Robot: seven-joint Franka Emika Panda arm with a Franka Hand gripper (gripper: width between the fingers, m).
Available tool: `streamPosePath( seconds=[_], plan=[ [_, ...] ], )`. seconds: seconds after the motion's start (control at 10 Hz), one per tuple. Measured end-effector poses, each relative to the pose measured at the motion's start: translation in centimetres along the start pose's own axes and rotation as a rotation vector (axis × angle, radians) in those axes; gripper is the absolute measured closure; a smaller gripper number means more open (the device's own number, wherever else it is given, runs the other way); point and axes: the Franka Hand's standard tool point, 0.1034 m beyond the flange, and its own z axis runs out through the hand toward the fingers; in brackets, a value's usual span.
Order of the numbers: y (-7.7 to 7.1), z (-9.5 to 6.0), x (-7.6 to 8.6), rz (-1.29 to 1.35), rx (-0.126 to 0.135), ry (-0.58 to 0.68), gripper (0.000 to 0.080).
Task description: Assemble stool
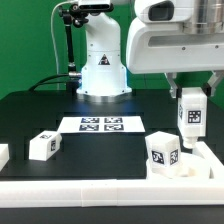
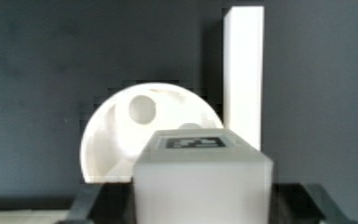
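The table [image 1: 40,115] around the marker board [image 1: 100,124] was matt black. The raised leg [image 1: 191,113], to the board's right in the exterior view, and the seat [image 2: 131,130] were smooth, matt white plastic. The arm base [image 1: 103,65] behind the board shone glossier.

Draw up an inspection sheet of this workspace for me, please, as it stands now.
Surface: black table, with the marker board lying flat in its middle.
Job's things: the round seat lies by the rim bars. A standing leg is at the seat; whether it is joined cannot be told. A loose leg lies toward the exterior view's left.
Clutter: nothing seen.
Grippers: the gripper has its fingers shut on the held leg, off the table near the seat.
Cables: a dark cable, or thin post, is beside the robot base.
Surroundings: white rim bars along the table's edges.
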Motion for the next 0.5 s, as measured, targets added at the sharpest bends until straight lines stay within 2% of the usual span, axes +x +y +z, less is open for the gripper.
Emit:
streamPosePath(
  seconds=[0.2,0.5],
  plan=[
    [-0.55,0.10,1.86,-0.013,0.001,0.017,0.0456],
    [-0.48,0.42,1.84,-0.011,0.000,0.014,0.0456]
  ],
)
